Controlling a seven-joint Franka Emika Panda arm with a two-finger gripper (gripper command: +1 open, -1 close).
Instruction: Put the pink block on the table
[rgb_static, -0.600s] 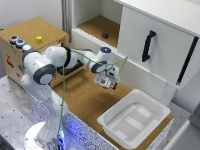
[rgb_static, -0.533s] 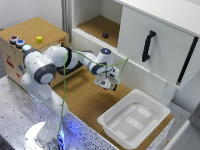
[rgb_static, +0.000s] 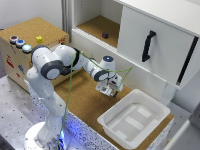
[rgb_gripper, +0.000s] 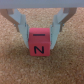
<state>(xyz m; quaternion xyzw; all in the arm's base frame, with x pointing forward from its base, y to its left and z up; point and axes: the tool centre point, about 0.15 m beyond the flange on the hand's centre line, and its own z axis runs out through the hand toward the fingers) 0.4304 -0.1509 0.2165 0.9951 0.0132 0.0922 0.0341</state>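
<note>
The pink block (rgb_gripper: 39, 42) is a small reddish-pink cube with a black letter N on its face. In the wrist view it sits between my two fingers, its base just above the brown cork table (rgb_gripper: 15, 67). My gripper (rgb_gripper: 39, 39) is closed on its sides, one finger (rgb_gripper: 21, 27) on each flank. In the exterior view my gripper (rgb_static: 108, 91) is low over the cork table (rgb_static: 82, 107), beside the white bin. The block itself is too small to make out there.
A white plastic bin (rgb_static: 134, 119) stands on the table just to the exterior view's right of the gripper. A white cabinet (rgb_static: 150, 40) with a black handle rises behind. A dark purple block (rgb_static: 105, 35) lies on its shelf. A cork-topped wooden box (rgb_static: 27, 30) carries buttons and a yellow cube (rgb_static: 39, 39).
My gripper has come down toward the cork table with the block in it. Nothing else has moved.
</note>
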